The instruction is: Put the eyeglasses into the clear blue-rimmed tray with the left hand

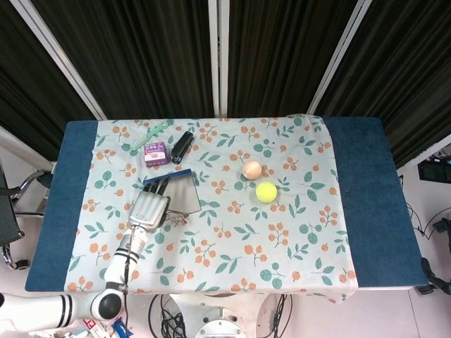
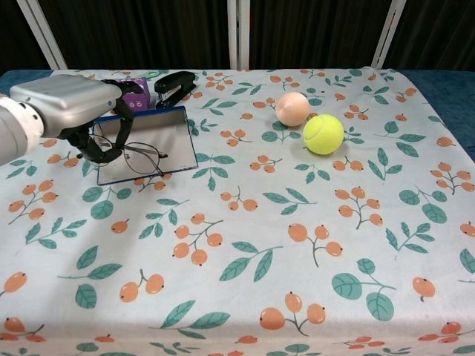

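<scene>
Tabletop [image 2: 312, 297] under leaf-print cloth; clear blue-rimmed tray [image 2: 167, 133] at left rear; left hand [image 2: 74, 111] above tray, fingers curled around eyeglasses [image 2: 133, 157], held over tray's near edge; tennis ball [image 2: 323, 133] and peach ball [image 2: 292, 108] close together, right.

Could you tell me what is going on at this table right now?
The robot's left hand holds the eyeglasses over the clear blue-rimmed tray, its fingers curled around the frame. The glasses hang above the tray's near part and are not yet released. The right hand is out of sight. A tennis ball lies off to the right.
</scene>
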Controlling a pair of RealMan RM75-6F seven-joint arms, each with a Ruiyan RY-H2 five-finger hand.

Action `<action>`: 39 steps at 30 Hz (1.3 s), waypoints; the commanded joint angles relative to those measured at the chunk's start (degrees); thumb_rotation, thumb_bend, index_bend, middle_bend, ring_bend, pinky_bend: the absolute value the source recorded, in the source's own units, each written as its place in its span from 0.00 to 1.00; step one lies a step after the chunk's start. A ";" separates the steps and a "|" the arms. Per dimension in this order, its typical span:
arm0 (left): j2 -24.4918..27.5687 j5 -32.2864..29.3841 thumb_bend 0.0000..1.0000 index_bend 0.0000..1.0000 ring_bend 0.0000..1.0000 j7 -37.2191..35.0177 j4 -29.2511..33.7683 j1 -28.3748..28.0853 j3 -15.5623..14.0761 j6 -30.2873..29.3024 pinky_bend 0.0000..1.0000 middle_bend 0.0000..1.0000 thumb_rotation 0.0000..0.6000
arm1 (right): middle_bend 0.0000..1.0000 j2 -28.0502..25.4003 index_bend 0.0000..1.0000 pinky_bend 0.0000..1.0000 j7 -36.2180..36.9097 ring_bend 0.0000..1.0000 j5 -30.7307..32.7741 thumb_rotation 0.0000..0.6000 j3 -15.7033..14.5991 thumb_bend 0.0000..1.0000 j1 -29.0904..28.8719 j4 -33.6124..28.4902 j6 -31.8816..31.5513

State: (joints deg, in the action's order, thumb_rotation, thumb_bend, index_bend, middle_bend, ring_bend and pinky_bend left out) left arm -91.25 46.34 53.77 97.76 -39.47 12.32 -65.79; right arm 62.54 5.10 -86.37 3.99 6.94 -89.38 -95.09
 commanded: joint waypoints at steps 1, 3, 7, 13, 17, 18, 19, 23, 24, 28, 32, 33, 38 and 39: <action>-4.69 -10.66 0.45 0.62 0.03 5.83 -1.28 -4.03 4.23 -3.55 0.19 0.00 1.00 | 0.00 -0.12 0.00 0.00 0.31 0.00 -0.01 1.00 0.02 0.24 0.00 -0.05 -0.03; -6.49 -13.46 0.45 0.62 0.03 5.05 -2.75 -5.03 5.74 -4.00 0.19 0.00 1.00 | 0.00 -0.28 0.00 0.00 0.61 0.00 0.21 1.00 0.11 0.24 0.02 0.01 -0.01; -9.54 -15.18 0.45 0.62 0.03 2.35 -6.48 -6.58 8.10 -5.06 0.18 0.00 1.00 | 0.00 -0.43 0.00 0.00 0.77 0.00 0.75 1.00 0.46 0.25 0.12 0.43 -0.25; -13.21 -13.88 0.48 0.64 0.03 -0.91 -13.70 -8.56 9.04 -5.64 0.18 0.00 1.00 | 0.00 0.90 0.00 0.00 -0.40 0.00 1.54 1.00 1.39 0.30 0.38 2.40 -1.68; -14.50 -17.37 0.48 0.64 0.03 1.14 -17.17 -10.04 9.52 -4.89 0.18 0.00 1.00 | 0.00 1.09 0.00 0.00 -0.11 0.00 1.67 1.00 1.42 0.30 0.37 3.03 -1.51; -14.64 -18.09 0.48 0.64 0.03 1.37 -17.61 -10.27 9.68 -4.59 0.18 0.00 1.00 | 0.00 1.08 0.00 0.00 -0.05 0.00 1.55 1.00 1.34 0.31 0.34 3.18 -1.45; -14.71 -18.66 0.48 0.64 0.03 1.53 -17.98 -10.47 9.85 -4.39 0.18 0.00 1.00 | 0.00 1.04 0.00 0.00 0.17 0.00 1.39 1.00 1.25 0.31 0.31 3.30 -1.35; -14.99 -20.23 0.47 0.64 0.03 1.93 -20.03 -11.30 10.40 -4.04 0.18 0.00 1.00 | 0.00 0.86 0.00 0.00 1.18 0.00 1.30 1.00 1.06 0.33 0.21 3.79 -0.84; -15.05 -20.58 0.48 0.64 0.03 1.86 -20.45 -11.47 10.65 -3.93 0.18 0.00 1.00 | 0.00 0.86 0.00 0.00 1.27 0.00 1.31 1.00 1.08 0.33 0.19 3.88 -0.80; -14.95 -21.13 0.48 0.64 0.03 1.46 -22.00 -12.13 11.26 -3.30 0.18 0.00 1.00 | 0.00 0.92 0.00 0.00 1.25 0.00 1.37 1.00 1.18 0.33 0.16 4.06 -0.85; -15.04 -21.36 0.48 0.64 0.03 0.83 -23.63 -12.85 11.80 -2.64 0.17 0.00 1.00 | 0.00 0.85 0.00 0.00 1.14 0.00 1.60 1.00 1.34 0.33 0.15 3.93 -0.86; -15.05 -21.59 0.48 0.64 0.03 0.78 -23.92 -13.00 11.95 -2.43 0.17 0.00 1.00 | 0.00 0.82 0.00 0.00 1.09 0.00 1.61 1.00 1.33 0.33 0.16 3.86 -0.85; -14.93 -23.16 0.48 0.61 0.03 0.61 -24.94 -13.61 12.61 -1.54 0.17 0.00 1.00 | 0.00 0.51 0.00 0.00 1.25 0.00 1.77 1.00 1.30 0.33 0.18 3.17 -0.60; -14.95 -23.14 0.48 0.60 0.03 0.55 -25.14 -13.67 12.51 -1.49 0.17 0.00 1.00 | 0.00 0.46 0.00 0.00 1.20 0.00 1.82 1.00 1.30 0.33 0.15 3.10 -0.51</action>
State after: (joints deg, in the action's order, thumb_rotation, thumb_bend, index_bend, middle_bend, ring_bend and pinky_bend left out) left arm -106.20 23.24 54.39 72.73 -53.05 24.83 -67.36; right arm 63.01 6.31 -84.57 5.29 7.10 -86.28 -95.61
